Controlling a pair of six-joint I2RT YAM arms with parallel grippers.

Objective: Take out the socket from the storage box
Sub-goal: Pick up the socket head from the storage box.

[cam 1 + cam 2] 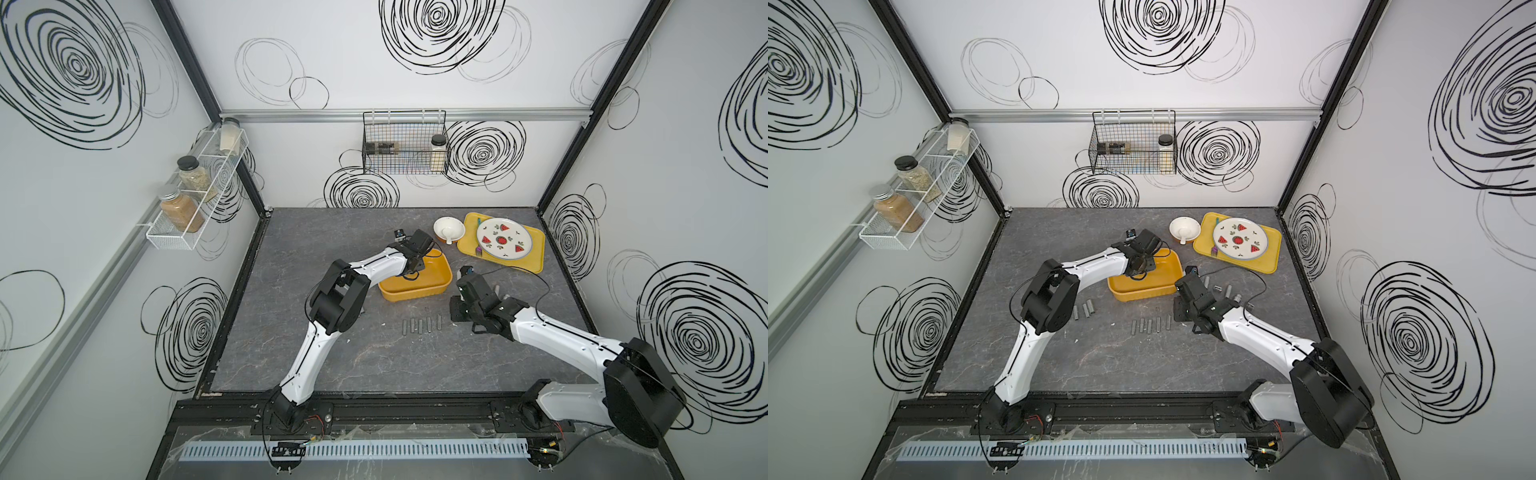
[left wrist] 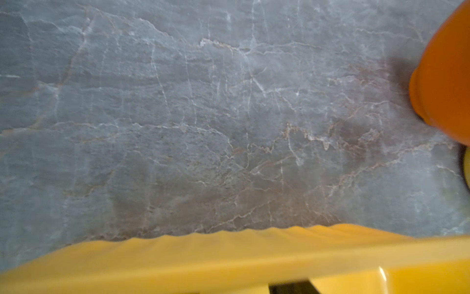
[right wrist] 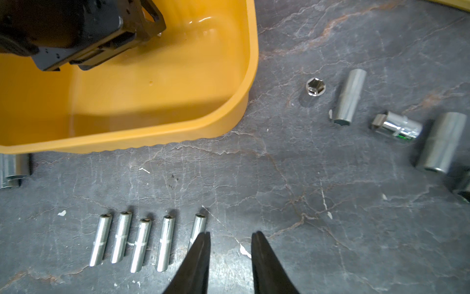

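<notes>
The storage box (image 1: 432, 286) is a deep yellow-orange tub at mid-table, also in the right wrist view (image 3: 157, 101) and as a blurred rim in the left wrist view (image 2: 229, 254). My left gripper (image 1: 414, 268) reaches down inside it; its fingers are hidden, so their state and any socket between them cannot be told. The box floor that shows is bare. Several slim sockets (image 3: 140, 241) lie in a row on the table in front of the box. My right gripper (image 3: 231, 236) hovers open beside that row, holding nothing.
More sockets lie right of the box (image 3: 349, 98) and left of it (image 1: 1084, 309). A white bowl (image 1: 449, 230) and a flat yellow tray (image 1: 536, 253) carrying a watermelon plate (image 1: 504, 239) stand behind. A wire basket (image 1: 405, 143) and spice rack (image 1: 195, 195) hang on the walls.
</notes>
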